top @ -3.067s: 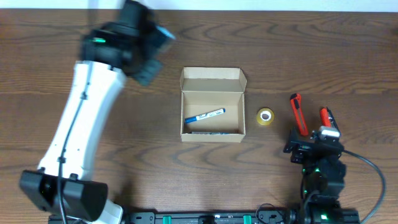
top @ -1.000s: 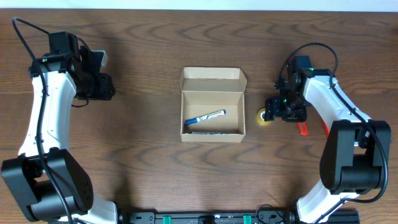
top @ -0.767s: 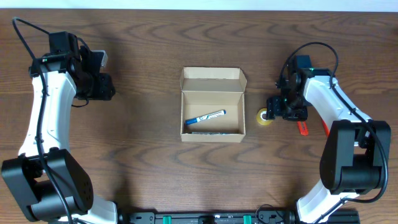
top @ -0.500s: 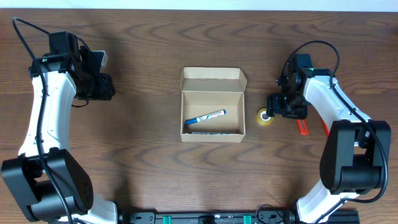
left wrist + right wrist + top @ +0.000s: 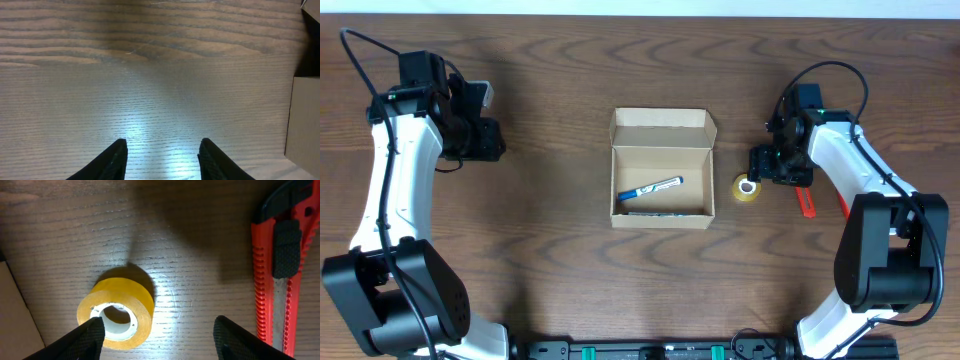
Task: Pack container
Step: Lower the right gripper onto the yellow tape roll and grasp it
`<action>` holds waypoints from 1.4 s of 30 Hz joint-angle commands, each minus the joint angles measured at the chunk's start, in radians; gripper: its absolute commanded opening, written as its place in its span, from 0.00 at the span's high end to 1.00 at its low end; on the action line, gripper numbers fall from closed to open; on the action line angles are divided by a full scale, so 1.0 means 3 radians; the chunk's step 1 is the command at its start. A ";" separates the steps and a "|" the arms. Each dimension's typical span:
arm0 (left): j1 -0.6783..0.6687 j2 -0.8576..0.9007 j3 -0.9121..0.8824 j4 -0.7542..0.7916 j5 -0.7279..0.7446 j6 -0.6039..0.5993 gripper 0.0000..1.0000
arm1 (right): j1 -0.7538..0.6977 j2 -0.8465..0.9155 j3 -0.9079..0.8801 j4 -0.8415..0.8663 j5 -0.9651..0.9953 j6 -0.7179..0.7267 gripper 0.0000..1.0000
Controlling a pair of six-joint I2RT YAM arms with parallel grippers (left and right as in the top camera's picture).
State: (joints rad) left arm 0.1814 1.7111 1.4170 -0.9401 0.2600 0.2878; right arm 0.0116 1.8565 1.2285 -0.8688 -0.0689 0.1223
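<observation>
Shifted right gripper (image 5: 160, 342) slightly toward the far side above tape roll (image 5: 116, 314), jaws apart, empty; left gripper (image 5: 162, 155) now still, jaws apart.

This looks like a robotics lab bench rather than a home or an office. Two white-and-black robot arms, the left arm (image 5: 395, 190) and the right arm (image 5: 855, 170), stand at a dark wood-grain counter (image 5: 560, 260). A black mounting rail (image 5: 650, 350) with green clips runs along its near edge, and a loose black cable (image 5: 829, 66) loops off the arm joints. The few things laid out are small stationery goods — a plain cardboard box (image 5: 661, 222) holding a blue marker (image 5: 650, 187), a yellow tape roll (image 5: 746, 188), a red utility knife (image 5: 807, 206) — spaced apart like test props. A pale strip (image 5: 720, 7) borders the far edge.
</observation>
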 commanded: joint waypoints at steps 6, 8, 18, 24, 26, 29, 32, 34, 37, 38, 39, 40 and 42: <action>0.0004 -0.0020 -0.0004 -0.0015 0.0038 -0.0003 0.54 | 0.0029 0.0029 -0.0090 0.0060 0.0043 0.0038 0.30; 0.0004 -0.0020 -0.0004 -0.0015 0.0037 -0.0001 0.54 | 0.0029 0.0029 -0.0100 0.0060 0.0043 0.0037 0.29; 0.0004 -0.0020 -0.0004 -0.0017 0.0037 -0.0001 0.53 | 0.0029 0.0031 -0.0240 0.0182 0.0042 0.0038 0.29; 0.0004 -0.0020 -0.0004 -0.0015 0.0037 -0.0001 0.54 | 0.0029 0.0031 -0.0427 0.0322 0.0028 0.0042 0.28; 0.0004 -0.0020 -0.0004 -0.0017 0.0037 -0.0001 0.54 | 0.0029 0.0031 -0.0483 0.0367 0.0029 0.0041 0.29; 0.0004 -0.0020 -0.0004 -0.0017 0.0037 -0.0001 0.54 | 0.0029 0.0031 -0.0542 0.0434 0.0029 0.0041 0.52; 0.0004 -0.0020 -0.0004 -0.0017 0.0037 -0.0001 0.53 | 0.0036 0.0031 -0.0568 0.0459 0.0014 0.0041 0.73; 0.0004 -0.0020 -0.0004 -0.0017 0.0038 -0.0001 0.53 | 0.0036 0.0031 -0.0568 0.0462 -0.0010 0.0041 0.90; 0.0004 -0.0020 -0.0004 -0.0017 0.0038 -0.0001 0.54 | 0.0036 0.0029 -0.0568 0.0492 -0.0036 0.0039 0.99; 0.0004 -0.0020 -0.0004 -0.0017 0.0038 0.0000 0.53 | 0.0036 0.0029 -0.0568 0.0502 -0.0048 0.0039 0.99; 0.0004 -0.0020 -0.0004 -0.0017 0.0037 0.0000 0.53 | 0.0036 0.0029 -0.0567 0.0510 -0.0060 0.0037 0.99; 0.0004 -0.0020 -0.0004 -0.0017 0.0038 -0.0001 0.53 | 0.0038 0.0027 -0.0567 0.0526 -0.0084 0.0037 0.99; 0.0004 -0.0020 -0.0004 -0.0017 0.0037 0.0000 0.53 | 0.0050 0.0019 -0.0553 0.0593 -0.0197 -0.0001 0.99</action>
State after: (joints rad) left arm 0.1814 1.7111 1.4166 -0.9405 0.2607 0.2878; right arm 0.0128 1.8462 1.0832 -0.7170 -0.0647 0.1299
